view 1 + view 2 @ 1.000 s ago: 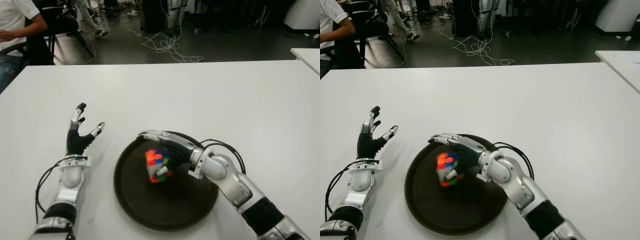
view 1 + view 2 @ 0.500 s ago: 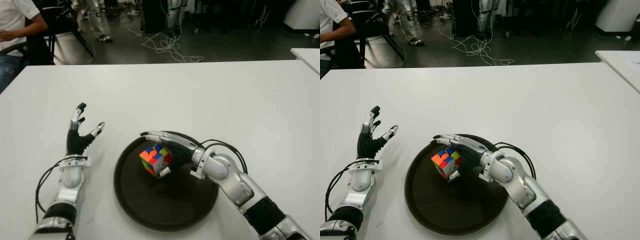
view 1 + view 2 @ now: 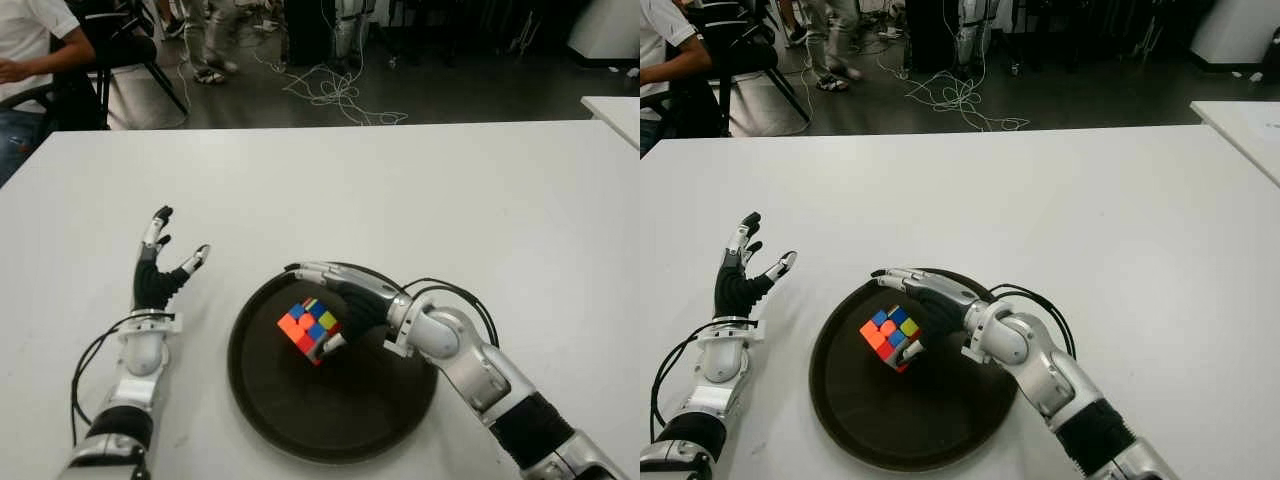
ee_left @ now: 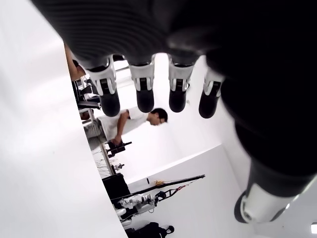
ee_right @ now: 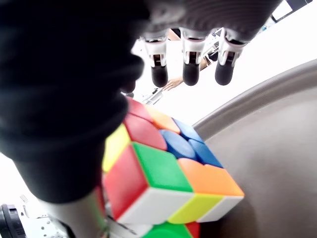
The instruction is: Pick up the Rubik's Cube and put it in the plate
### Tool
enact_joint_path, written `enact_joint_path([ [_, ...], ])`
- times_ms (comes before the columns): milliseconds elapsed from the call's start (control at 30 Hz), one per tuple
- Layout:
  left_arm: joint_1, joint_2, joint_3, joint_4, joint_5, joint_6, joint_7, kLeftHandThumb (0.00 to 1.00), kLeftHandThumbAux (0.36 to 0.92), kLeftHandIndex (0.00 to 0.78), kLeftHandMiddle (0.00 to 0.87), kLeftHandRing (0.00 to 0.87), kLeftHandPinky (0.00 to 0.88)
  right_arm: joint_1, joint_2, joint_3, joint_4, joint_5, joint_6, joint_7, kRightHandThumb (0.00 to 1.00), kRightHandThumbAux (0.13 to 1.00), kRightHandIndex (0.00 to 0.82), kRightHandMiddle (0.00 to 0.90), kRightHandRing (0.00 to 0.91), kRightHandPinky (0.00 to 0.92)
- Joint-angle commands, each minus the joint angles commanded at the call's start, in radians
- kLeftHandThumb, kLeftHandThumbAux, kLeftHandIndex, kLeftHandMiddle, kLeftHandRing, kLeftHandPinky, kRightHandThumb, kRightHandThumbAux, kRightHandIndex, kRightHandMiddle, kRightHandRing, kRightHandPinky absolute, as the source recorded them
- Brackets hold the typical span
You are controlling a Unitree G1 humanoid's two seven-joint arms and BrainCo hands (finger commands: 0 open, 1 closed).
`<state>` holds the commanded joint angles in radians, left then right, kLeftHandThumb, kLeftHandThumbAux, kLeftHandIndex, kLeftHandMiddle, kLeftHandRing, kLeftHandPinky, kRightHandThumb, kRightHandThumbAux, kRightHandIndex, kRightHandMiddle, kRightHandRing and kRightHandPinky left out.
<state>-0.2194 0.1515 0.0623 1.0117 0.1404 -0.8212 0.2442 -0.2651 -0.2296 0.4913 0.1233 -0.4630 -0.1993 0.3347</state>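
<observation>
The right hand [image 3: 345, 305] hangs over the plate [image 3: 300, 425], fingers extended, thumb against the tilted cube [image 3: 310, 331]; grasp uncertain. Left hand [image 3: 158, 270] lies released beside the plate.

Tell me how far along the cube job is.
Mostly done: the Rubik's Cube sits tilted within the plate. In hand: the right robot hand is against it with fingers extended; whether it grips is unclear. Left: withdraw that hand. The left robot hand shows open, left of the plate.
</observation>
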Motion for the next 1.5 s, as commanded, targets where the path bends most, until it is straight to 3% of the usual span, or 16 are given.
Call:
enact_joint_path([
  [367, -0.003, -0.002, 0.005, -0.002, -0.014, 0.013, -0.016, 0.458, 0.701, 0.031, 0.05, 0.02, 0.0, 0.013, -0.006, -0.046, 0.024, 0.016, -0.037, -0.057, 0.0, 0.84, 0.0, 0.0, 0.0, 0.0],
  [567, -0.004, -0.001, 0.007, -0.001, -0.018, 0.009, -0.021, 0.447, 0.7, 0.037, 0.058, 0.022, 0.0, 0.032, -0.049, -0.11, -0.052, 0.059, -0.025, -0.026, 0.0, 0.837, 0.0, 0.0, 0.0, 0.0],
  [667, -0.005, 0.002, 0.006, 0.002, -0.013, 0.01, -0.015, 0.444, 0.703, 0.039, 0.062, 0.026, 0.0, 0.038, -0.047, -0.122, -0.05, 0.061, -0.033, -0.044, 0.0, 0.841, 0.0, 0.0, 0.0, 0.0],
  [800, -0.006, 0.004, 0.005, 0.002, -0.008, 0.011, -0.01, 0.447, 0.696, 0.043, 0.064, 0.026, 0.0, 0.061, -0.084, -0.185, -0.069, 0.08, -0.071, -0.075, 0.0, 0.828, 0.0, 0.0, 0.0, 0.0],
  [1033, -0.012, 0.008, 0.008, 0.016, -0.009, 0.016, -0.008, 0.443, 0.691, 0.042, 0.071, 0.035, 0.003, 0.109, -0.105, -0.314, -0.133, 0.173, -0.111, -0.109, 0.0, 0.817, 0.0, 0.0, 0.0, 0.002],
  [1167, -0.017, 0.009, 0.008, 0.023, -0.009, 0.017, -0.008, 0.418, 0.695, 0.041, 0.079, 0.044, 0.007, 0.154, -0.116, -0.374, -0.141, 0.201, -0.159, -0.146, 0.0, 0.813, 0.0, 0.0, 0.0, 0.009],
  [1300, -0.022, 0.012, 0.008, 0.031, -0.007, 0.019, -0.006, 0.393, 0.698, 0.04, 0.083, 0.049, 0.009, 0.16, -0.123, -0.411, -0.111, 0.207, -0.206, -0.179, 0.0, 0.83, 0.0, 0.0, 0.0, 0.016],
  [1500, -0.007, 0.012, -0.002, -0.011, 0.013, 0.012, 0.014, 0.311, 0.702, 0.045, 0.081, 0.047, 0.002, 0.168, -0.127, -0.506, -0.005, 0.19, -0.352, -0.317, 0.0, 0.843, 0.007, 0.026, 0.02, 0.041],
])
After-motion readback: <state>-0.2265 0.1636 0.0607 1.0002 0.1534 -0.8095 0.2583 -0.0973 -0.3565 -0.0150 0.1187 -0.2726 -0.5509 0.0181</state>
